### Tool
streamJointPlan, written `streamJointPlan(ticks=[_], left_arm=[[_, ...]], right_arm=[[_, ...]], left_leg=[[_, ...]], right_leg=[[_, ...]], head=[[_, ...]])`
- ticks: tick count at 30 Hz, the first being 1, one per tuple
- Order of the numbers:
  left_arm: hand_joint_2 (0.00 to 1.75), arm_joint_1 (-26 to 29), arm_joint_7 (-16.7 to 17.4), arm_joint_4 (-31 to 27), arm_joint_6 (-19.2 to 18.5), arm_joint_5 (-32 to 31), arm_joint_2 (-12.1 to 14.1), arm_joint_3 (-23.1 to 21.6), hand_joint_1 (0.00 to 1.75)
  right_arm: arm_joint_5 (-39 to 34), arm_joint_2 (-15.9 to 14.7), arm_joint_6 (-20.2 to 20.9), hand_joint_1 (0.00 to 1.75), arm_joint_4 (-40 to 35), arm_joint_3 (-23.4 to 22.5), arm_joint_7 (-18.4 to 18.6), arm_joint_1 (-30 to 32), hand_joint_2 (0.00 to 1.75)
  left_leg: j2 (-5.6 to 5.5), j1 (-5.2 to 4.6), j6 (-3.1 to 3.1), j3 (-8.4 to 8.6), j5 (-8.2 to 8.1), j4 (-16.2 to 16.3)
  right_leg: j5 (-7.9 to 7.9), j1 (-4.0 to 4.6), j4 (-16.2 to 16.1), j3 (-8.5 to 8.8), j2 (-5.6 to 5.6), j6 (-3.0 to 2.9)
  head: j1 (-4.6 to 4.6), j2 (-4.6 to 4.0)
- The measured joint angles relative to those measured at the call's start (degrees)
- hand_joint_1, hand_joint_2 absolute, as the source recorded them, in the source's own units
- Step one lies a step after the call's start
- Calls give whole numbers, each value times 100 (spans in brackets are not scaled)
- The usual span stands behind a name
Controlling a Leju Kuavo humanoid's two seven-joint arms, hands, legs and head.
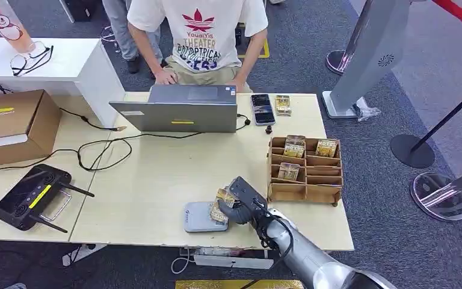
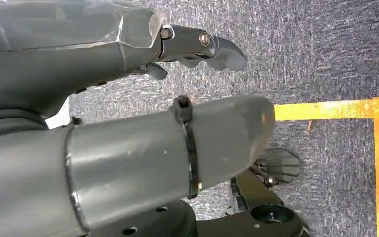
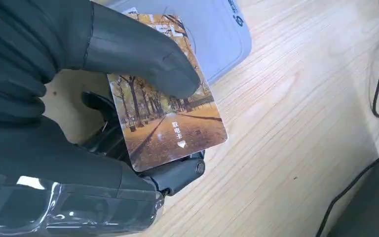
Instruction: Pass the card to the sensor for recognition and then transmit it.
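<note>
On the left end of the surface (image 1: 156, 180), at 8 o'clock in my head view, lies a black controller (image 1: 33, 198) with antennas. At 10 o'clock sits a cardboard box (image 1: 12, 123), with a black cable (image 1: 96, 150) trailing across the wood beside it. My left hand (image 2: 128, 79) hangs over grey carpet (image 2: 325, 49) marked with a yellow line (image 2: 335, 109); its fingers (image 2: 207, 47) are extended and apart, and it grasps nothing.

At 12 o'clock a grey laptop (image 1: 180, 108) stands open, and a person in a white printed shirt (image 1: 200, 33) sits behind it with hands at its far edge. Just right of the laptop lie a phone (image 1: 262, 109) and a small stack of cards (image 1: 283, 105).

At 6 o'clock the grey sensor (image 1: 200, 217) lies flat near the front edge of the surface. My right hand (image 1: 243, 201) is at the sensor's right edge, grasping the card (image 3: 170, 123). In the right wrist view my thumb (image 3: 143, 59) presses on the card's printed face, an autumn avenue of trees, and darker fingers (image 3: 177, 175) support it from beneath. The card is tilted, with one end over the sensor's corner and the other over bare wood; I cannot tell whether it touches the sensor.

At 3 o'clock from my right hand stands a wooden card rack (image 1: 305, 168), several compartments holding cards.
</note>
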Motion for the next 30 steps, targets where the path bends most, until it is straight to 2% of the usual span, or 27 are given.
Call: streamJointPlan(ticks=[14,17,20,25,30], left_arm=[[0,0,-46,0,4,50,0,0,0],[0,1,-48,0,20,55,-2,0,0],[0,1,-50,0,37,87,-2,0,0],[0,1,-50,0,48,85,-9,0,0],[0,-6,-50,0,44,63,-9,0,0]], right_arm=[[129,39,-510,175,-177,0,-339,35,175],[339,39,-833,175,-282,0,-514,35,175],[720,39,-1404,175,-430,2,-697,35,175],[1275,39,-2193,175,-656,66,-772,38,175],[1458,39,-2330,175,-774,168,-759,67,175]], left_leg=[[0,0,0,0,0,0],[0,0,0,-1,0,0],[0,0,0,-1,0,0],[0,0,0,0,0,0],[1,0,0,0,0,0]], right_leg=[[0,0,0,0,-1,0],[0,0,0,0,0,0],[0,0,0,0,-1,0],[0,0,0,0,0,0],[0,0,0,-1,0,0]], head=[[-2,0],[0,0],[-2,0],[-2,0],[-2,0]])
